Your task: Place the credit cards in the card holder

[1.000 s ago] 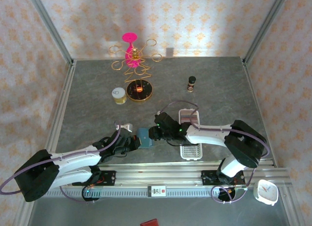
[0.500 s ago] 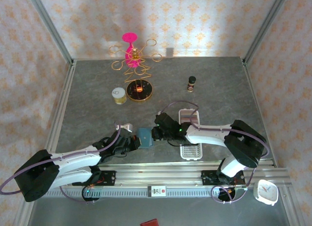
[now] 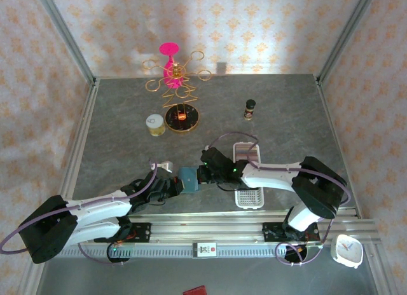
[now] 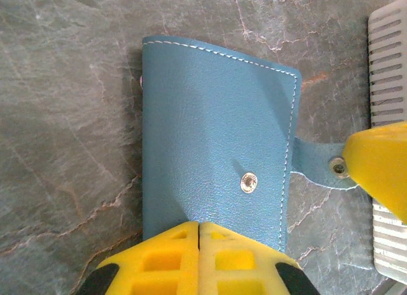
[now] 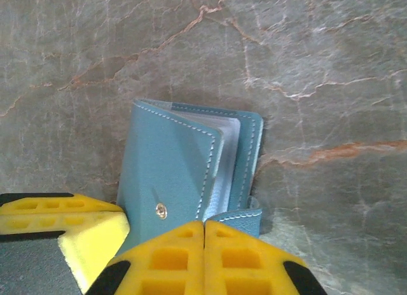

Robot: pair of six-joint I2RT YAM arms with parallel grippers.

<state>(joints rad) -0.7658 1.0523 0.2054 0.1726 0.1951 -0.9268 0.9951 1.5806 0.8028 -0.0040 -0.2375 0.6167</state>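
The right hand (image 5: 203, 226) has just closed from partly open. Its fingers now pinch the closing tab (image 4: 315, 164) of the card holder (image 3: 188, 179), which lies on the table (image 3: 286, 130) just left of the white tray (image 3: 249, 198). The left hand (image 4: 199, 226), on the holder's side away from the tray, is fully shut with its tips at the cover's edge. With the tab gripped, the holder can probably be pulled open next; no card has gone in yet.

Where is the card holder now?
Top view: the card holder lies at front centre, between the left end effector and right end effector, left of the white tray.
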